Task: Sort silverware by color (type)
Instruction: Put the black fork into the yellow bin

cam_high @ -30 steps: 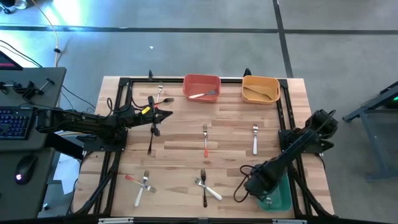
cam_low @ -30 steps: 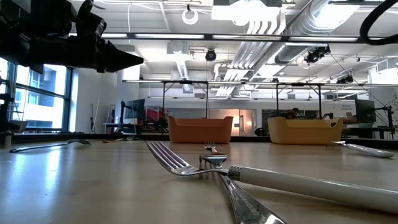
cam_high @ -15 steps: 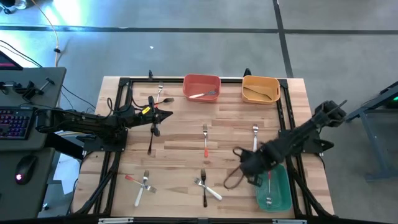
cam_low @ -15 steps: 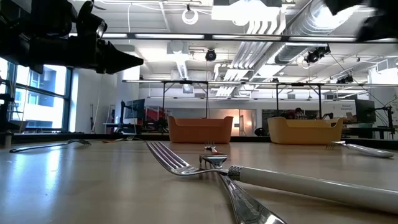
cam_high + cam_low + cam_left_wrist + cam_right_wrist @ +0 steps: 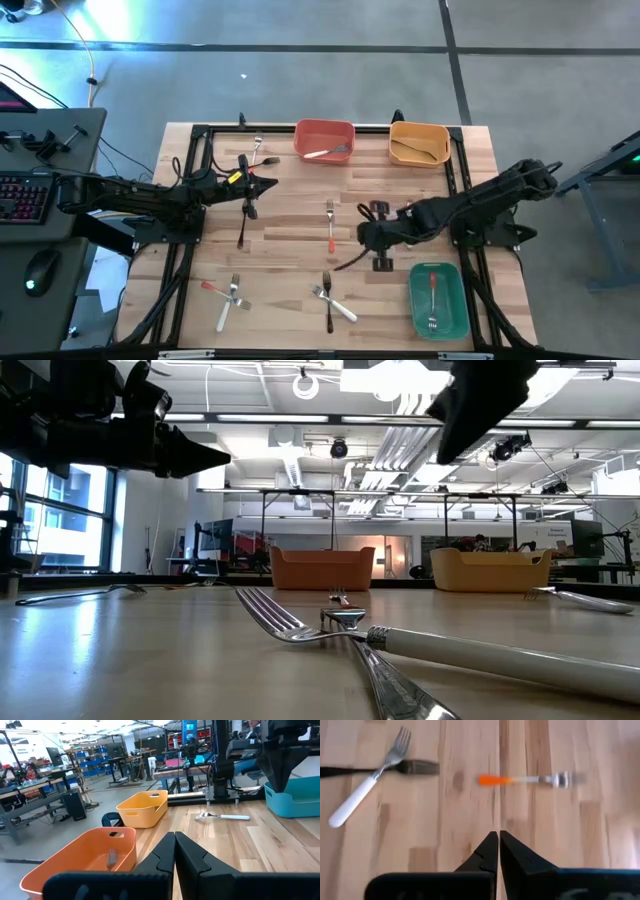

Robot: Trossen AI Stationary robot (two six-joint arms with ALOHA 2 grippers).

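The silverware lies scattered on the wooden table: a red-handled fork [image 5: 331,226] [image 5: 525,780] in the middle, a white fork crossed over a black one [image 5: 330,300] [image 5: 367,790] near the front, a red and white pair [image 5: 228,293] at the near left, and a black fork [image 5: 243,228] at the left. My right gripper [image 5: 362,234] [image 5: 498,836] hovers shut above the table's middle, beside the red-handled fork, holding nothing. My left gripper [image 5: 272,183] [image 5: 175,842] hangs shut and level over the far left. Another red-handled fork [image 5: 432,292] lies in the teal bin [image 5: 455,320].
A red bin [image 5: 324,128] holding a white-handled fork and a yellow bin [image 5: 419,128] holding a fork stand at the far edge. A fork [image 5: 262,150] lies at the far left. A white fork [image 5: 222,816] lies right of centre. A black frame rims the table.
My right gripper has risen from over the teal bin at the near right and swung toward the table's middle, rolling as it went. The red-handled fork stays lying in the teal bin.
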